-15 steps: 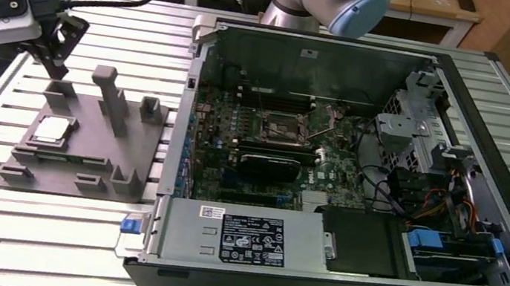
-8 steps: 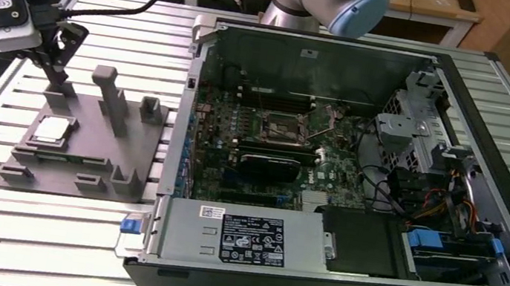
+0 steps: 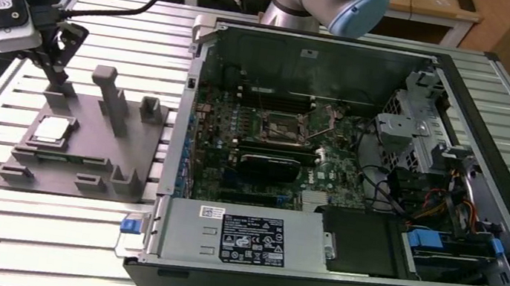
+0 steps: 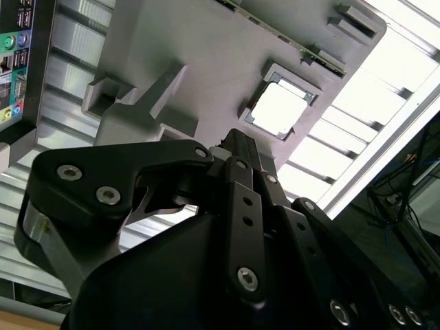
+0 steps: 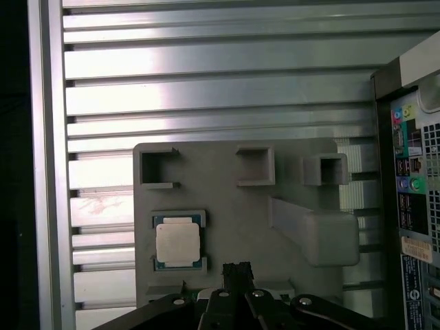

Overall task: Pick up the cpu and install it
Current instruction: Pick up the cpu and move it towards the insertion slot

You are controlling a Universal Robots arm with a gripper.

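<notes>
The cpu (image 3: 52,129) is a small silver-topped square lying flat in a recess of the grey fixture plate (image 3: 83,153), on the exterior view's left. It shows bright in both wrist views (image 5: 178,243) (image 4: 278,110). My gripper (image 3: 55,76) hangs just above the plate's far side, a short way behind the cpu and not touching it. Its black fingers (image 5: 237,271) are pressed together with nothing between them, also in the second wrist view (image 4: 235,143). The black motherboard socket (image 3: 283,126) sits inside the open computer case, with its metal frame around it.
The open computer case (image 3: 481,242) fills the exterior view's right, its rear port panel (image 5: 412,185) close to the plate. Upright grey blocks (image 3: 107,92) and a long ridge (image 5: 313,230) rise from the plate. A slatted metal table (image 3: 43,226) lies beneath everything.
</notes>
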